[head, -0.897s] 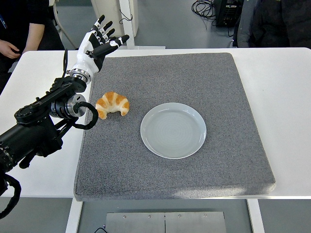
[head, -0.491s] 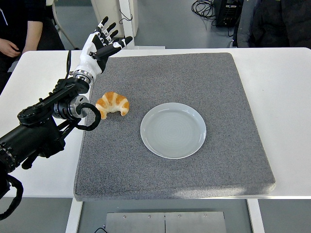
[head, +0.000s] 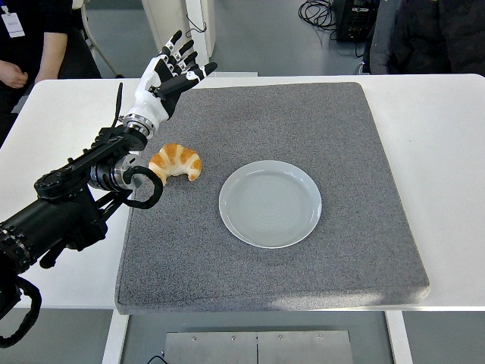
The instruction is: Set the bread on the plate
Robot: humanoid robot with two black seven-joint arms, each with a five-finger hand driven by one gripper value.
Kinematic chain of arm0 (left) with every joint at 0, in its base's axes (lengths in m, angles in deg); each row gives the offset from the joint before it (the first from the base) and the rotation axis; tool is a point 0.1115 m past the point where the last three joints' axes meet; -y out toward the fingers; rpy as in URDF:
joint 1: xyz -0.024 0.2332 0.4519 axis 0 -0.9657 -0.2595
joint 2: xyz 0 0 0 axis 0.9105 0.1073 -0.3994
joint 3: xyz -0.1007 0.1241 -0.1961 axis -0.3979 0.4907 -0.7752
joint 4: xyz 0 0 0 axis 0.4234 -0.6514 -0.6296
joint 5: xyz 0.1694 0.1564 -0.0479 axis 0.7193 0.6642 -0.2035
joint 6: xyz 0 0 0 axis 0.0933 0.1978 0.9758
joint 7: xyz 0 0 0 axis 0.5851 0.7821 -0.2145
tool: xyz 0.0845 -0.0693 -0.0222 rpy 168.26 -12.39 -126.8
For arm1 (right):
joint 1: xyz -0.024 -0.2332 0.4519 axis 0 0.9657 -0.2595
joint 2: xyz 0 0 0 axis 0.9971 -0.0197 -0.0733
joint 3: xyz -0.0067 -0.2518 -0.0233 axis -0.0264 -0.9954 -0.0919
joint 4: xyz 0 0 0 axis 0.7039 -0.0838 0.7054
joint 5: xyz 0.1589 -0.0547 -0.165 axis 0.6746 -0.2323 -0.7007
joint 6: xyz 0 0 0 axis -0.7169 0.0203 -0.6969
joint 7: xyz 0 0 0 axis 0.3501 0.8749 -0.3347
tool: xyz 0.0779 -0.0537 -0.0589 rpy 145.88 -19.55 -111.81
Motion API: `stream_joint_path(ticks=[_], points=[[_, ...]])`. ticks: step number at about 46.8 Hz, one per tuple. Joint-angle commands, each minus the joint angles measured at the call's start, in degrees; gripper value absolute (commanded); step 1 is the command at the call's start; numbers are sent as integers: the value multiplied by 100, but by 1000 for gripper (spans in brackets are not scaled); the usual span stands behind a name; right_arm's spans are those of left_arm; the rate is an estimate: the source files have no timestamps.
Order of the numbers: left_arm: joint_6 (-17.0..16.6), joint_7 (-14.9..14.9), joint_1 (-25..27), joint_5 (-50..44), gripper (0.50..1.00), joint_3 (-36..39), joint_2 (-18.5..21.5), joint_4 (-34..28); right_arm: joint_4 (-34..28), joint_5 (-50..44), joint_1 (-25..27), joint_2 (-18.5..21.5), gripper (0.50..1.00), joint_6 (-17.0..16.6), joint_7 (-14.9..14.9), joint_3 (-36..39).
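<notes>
A golden croissant [head: 176, 162] lies on the grey mat [head: 303, 121], left of a pale grey plate [head: 270, 202] that holds nothing. My left hand [head: 173, 74] is white and black, with its fingers spread and holding nothing. It hovers above the mat's far left part, beyond the croissant and apart from it. The black left arm comes in from the lower left. The right arm is out of view.
The mat covers most of the white table [head: 447, 152]. A person's arm [head: 15, 72] shows at the top left by the table's far corner. Another person in dark clothes [head: 432, 34] is at the top right. Cables lie on the floor behind.
My left hand has moved to the right and a little nearer, over the mat's far left edge, fingers still spread. The croissant and plate have not moved.
</notes>
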Motion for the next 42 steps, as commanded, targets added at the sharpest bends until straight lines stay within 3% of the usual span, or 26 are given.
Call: stream_joint_path(ticks=[1,42], points=[[17,2,-3,-5,972,-53,11,2,0,0,22,0,1000,16,0,6],[-150,-129,76,-75,971,-26,107,-164,18,0,48,0,1000,-10,0,-29]])
